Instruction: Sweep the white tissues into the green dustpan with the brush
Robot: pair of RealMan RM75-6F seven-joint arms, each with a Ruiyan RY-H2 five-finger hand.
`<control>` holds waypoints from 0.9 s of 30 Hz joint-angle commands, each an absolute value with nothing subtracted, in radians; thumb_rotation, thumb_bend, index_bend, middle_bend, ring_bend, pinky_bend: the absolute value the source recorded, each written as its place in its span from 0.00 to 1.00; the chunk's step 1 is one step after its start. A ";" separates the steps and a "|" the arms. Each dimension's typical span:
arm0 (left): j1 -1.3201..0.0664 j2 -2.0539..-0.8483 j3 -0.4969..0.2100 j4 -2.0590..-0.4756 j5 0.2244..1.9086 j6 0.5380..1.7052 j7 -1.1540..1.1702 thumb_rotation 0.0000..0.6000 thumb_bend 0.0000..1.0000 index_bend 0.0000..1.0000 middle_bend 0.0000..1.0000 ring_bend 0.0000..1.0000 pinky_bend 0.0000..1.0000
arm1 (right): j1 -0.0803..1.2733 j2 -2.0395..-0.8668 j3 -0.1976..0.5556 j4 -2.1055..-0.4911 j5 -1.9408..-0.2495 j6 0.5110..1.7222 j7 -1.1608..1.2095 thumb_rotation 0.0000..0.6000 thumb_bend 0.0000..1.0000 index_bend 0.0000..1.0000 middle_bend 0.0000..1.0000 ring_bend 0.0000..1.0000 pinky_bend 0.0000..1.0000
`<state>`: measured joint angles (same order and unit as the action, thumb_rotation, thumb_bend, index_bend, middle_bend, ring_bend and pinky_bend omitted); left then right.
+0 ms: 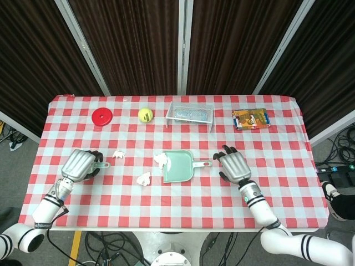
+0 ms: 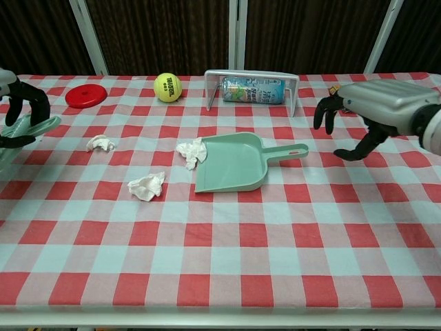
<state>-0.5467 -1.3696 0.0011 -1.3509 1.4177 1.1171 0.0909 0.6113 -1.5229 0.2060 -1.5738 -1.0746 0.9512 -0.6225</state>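
1. Brush [image 1: 99, 164] sits gripped in the left hand [image 1: 80, 164] near the counter's [image 1: 277, 138] left edge, lifted clear of the cloth.
2. Right hand [image 1: 234, 165], fingers spread and holding nothing, hovers just beside the green dustpan [image 1: 178, 167] handle; it should settle on that handle to brace the pan.
3. Three tissues lie on the pan's left: one [image 1: 161, 160] at its mouth, one [image 1: 143, 178] toward the front edge, one [image 1: 118, 154] nearest the brush.
4. Sweep low, straight toward the mouth, farthest tissue first.
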 commanded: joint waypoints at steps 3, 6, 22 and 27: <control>-0.541 -1.374 0.000 -1.355 1.426 1.122 0.104 1.00 0.44 0.50 0.52 0.58 0.84 | 0.673 -1.630 0.206 -1.478 -1.005 0.944 -0.702 1.00 0.23 0.36 0.39 0.12 0.21; -0.542 -1.374 -0.003 -1.355 1.426 1.113 0.112 1.00 0.44 0.50 0.52 0.58 0.84 | 0.699 -1.672 0.206 -1.438 -0.979 0.944 -0.724 1.00 0.23 0.37 0.39 0.13 0.21; -0.541 -1.377 -0.018 -1.340 1.428 1.088 0.108 1.00 0.44 0.50 0.52 0.58 0.84 | 0.775 -1.763 0.204 -1.348 -0.920 0.957 -0.759 1.00 0.26 0.40 0.42 0.16 0.22; -0.543 -1.381 -0.019 -1.332 1.428 1.078 0.106 1.00 0.44 0.50 0.52 0.58 0.84 | 0.795 -1.786 0.202 -1.330 -0.900 0.955 -0.772 1.00 0.28 0.42 0.43 0.18 0.23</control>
